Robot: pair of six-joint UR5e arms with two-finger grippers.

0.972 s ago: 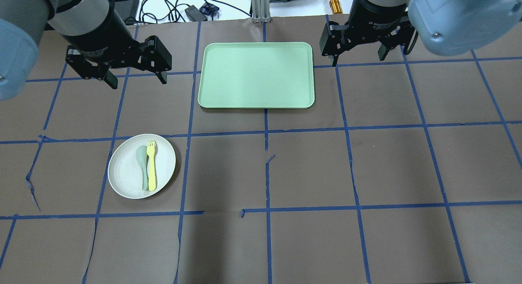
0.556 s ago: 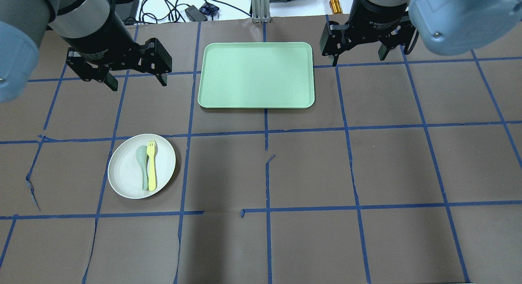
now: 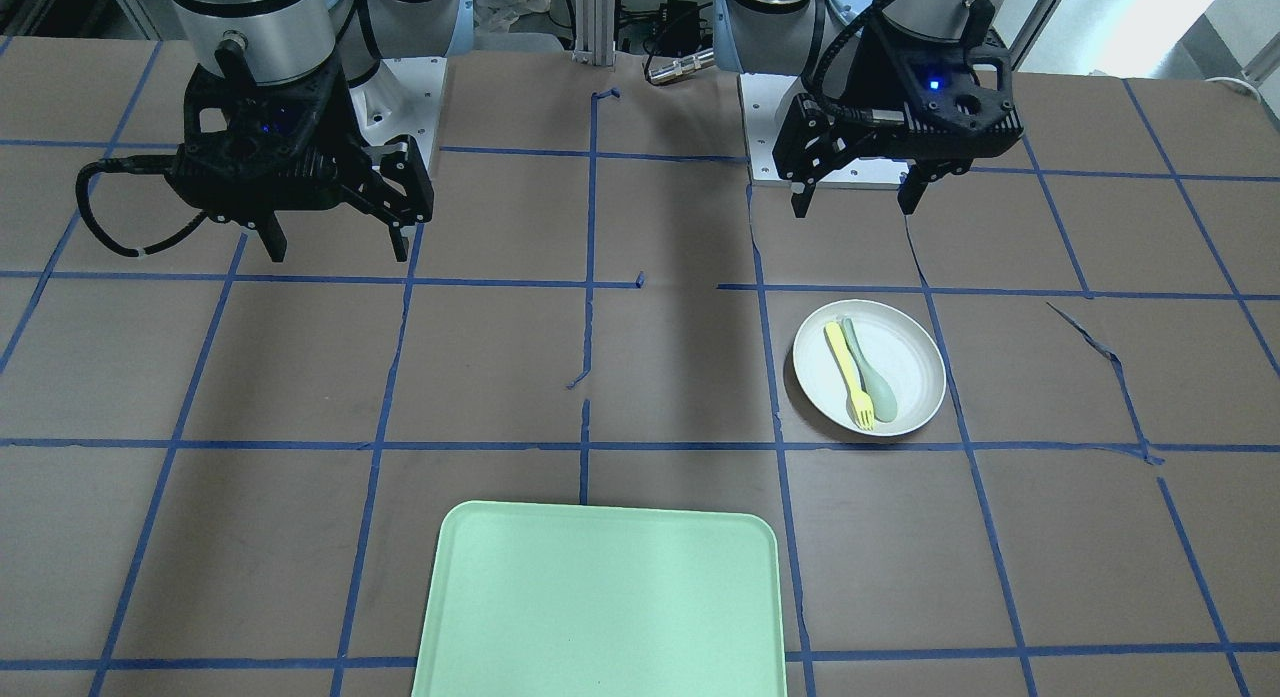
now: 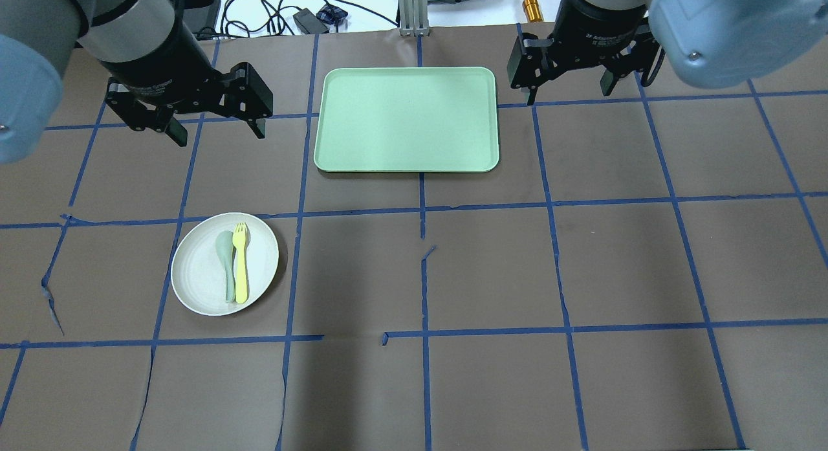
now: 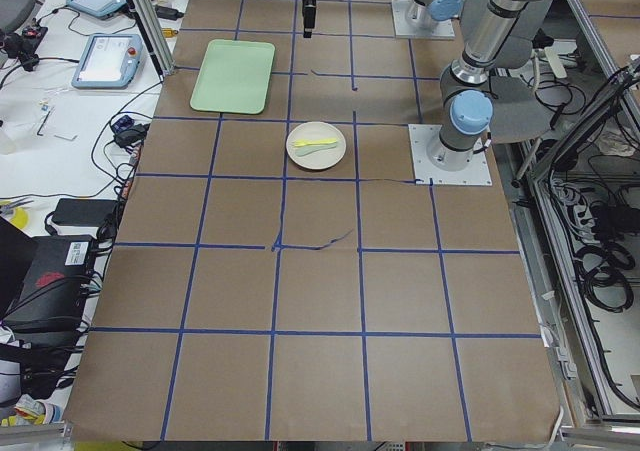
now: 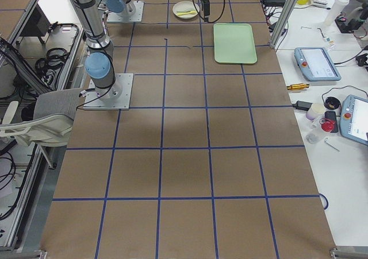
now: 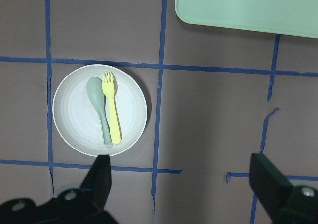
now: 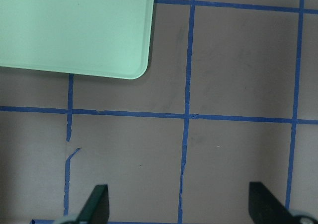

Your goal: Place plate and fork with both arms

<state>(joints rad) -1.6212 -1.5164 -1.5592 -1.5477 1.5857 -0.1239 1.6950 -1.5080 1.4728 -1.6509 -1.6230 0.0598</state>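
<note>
The off-white plate lies on the table at the left, with the pale-yellow fork and a grey-green spoon side by side on it. My left gripper is open and empty, high above the table beyond the plate. My right gripper is open and empty, right of the mint-green tray. The left wrist view shows the plate, the fork and the open fingers. The front view shows the plate, the fork, the left gripper and the right gripper.
The tray also shows in the front view, in the right wrist view and in the left wrist view. Brown paper with a blue tape grid covers the table. Cables and devices lie beyond the far edge.
My left gripper has not moved. The right gripper, plate, fork and tray have not moved.
</note>
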